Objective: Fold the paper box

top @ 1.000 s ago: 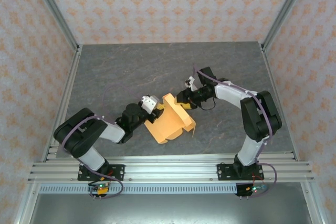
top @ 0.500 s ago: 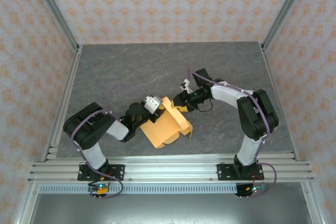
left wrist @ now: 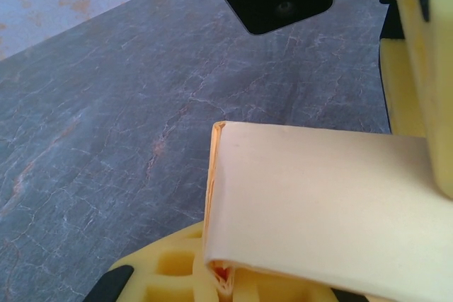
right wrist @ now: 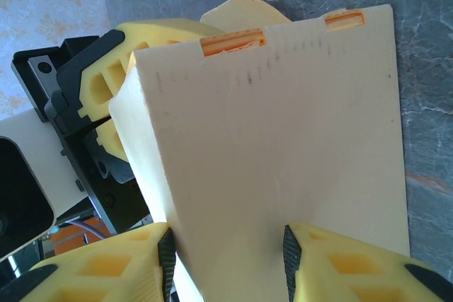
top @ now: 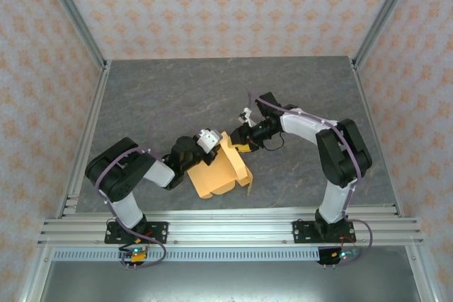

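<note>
Paper box [top: 221, 171], partly folded: left gripper [top: 214, 149] jaws clamp one edge, right gripper [top: 241, 140] jaws are partly open over the opposite panel.

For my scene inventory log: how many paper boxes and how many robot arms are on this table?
paper box: 1
robot arms: 2 (left arm, right arm)
total: 3
</note>
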Available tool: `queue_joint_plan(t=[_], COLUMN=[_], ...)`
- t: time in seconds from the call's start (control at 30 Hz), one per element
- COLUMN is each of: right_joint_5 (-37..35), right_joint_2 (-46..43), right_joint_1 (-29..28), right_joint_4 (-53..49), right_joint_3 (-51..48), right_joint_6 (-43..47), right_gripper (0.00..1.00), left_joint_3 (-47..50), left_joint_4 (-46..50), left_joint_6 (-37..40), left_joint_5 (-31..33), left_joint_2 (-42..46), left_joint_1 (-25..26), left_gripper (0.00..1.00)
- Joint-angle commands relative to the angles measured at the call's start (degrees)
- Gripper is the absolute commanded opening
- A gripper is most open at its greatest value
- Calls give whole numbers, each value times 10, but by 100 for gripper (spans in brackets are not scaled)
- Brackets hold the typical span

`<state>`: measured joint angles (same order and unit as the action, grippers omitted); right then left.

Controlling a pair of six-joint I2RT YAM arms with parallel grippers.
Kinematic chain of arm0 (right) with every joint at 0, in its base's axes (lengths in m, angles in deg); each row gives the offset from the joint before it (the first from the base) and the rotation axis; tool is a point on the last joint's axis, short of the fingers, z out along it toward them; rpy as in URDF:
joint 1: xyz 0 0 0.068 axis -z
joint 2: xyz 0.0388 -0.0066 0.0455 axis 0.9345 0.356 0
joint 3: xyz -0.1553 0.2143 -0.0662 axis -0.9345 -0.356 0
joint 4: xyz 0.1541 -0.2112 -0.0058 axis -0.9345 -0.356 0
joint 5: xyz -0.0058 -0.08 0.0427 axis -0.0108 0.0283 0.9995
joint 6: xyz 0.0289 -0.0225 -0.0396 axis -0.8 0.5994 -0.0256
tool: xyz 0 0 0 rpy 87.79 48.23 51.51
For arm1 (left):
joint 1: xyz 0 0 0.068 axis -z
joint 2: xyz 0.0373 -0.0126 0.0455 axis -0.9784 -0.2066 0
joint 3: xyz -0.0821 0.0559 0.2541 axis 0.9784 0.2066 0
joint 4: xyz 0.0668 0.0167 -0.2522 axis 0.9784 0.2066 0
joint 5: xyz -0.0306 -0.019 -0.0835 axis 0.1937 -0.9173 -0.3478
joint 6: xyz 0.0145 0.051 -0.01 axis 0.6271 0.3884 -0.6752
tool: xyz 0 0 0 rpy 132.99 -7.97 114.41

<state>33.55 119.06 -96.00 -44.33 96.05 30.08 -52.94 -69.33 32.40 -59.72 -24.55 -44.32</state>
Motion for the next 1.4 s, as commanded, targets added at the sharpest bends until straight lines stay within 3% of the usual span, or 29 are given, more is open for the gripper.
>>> queue_joint_plan(t=[0.0, 0.13, 0.37, 0.5, 0.7, 1.37], right_joint_5=[-44, -56, -58, -86, -107, -85], right_joint_2=[8, -10, -5, 0, -14, 7], right_joint_1=[-11, -7, -7, -6, 4, 33], right_joint_4=[-21, 6, 27, 3, 1, 40], right_joint_3=[1, -10, -28, -21, -10, 45], right_joint_6=[-1, -19, -22, -12, -56, -118], right_gripper=[46, 48, 48, 48, 61, 66], left_joint_3=[-20, -21, -41, -60, -63, -71], left_joint_4=[12, 3, -42, -30, -30, -31], left_joint_6=[20, 5, -31, -32, -29, -38], left_joint_5=[-8, 3, 7, -1, -8, -17], left_joint_2=[-15, -35, -83, -86, -93, -103], left_joint_1=[14, 23, 24, 24, 23, 23], left_gripper=[2, 1, 19, 21, 10, 6])
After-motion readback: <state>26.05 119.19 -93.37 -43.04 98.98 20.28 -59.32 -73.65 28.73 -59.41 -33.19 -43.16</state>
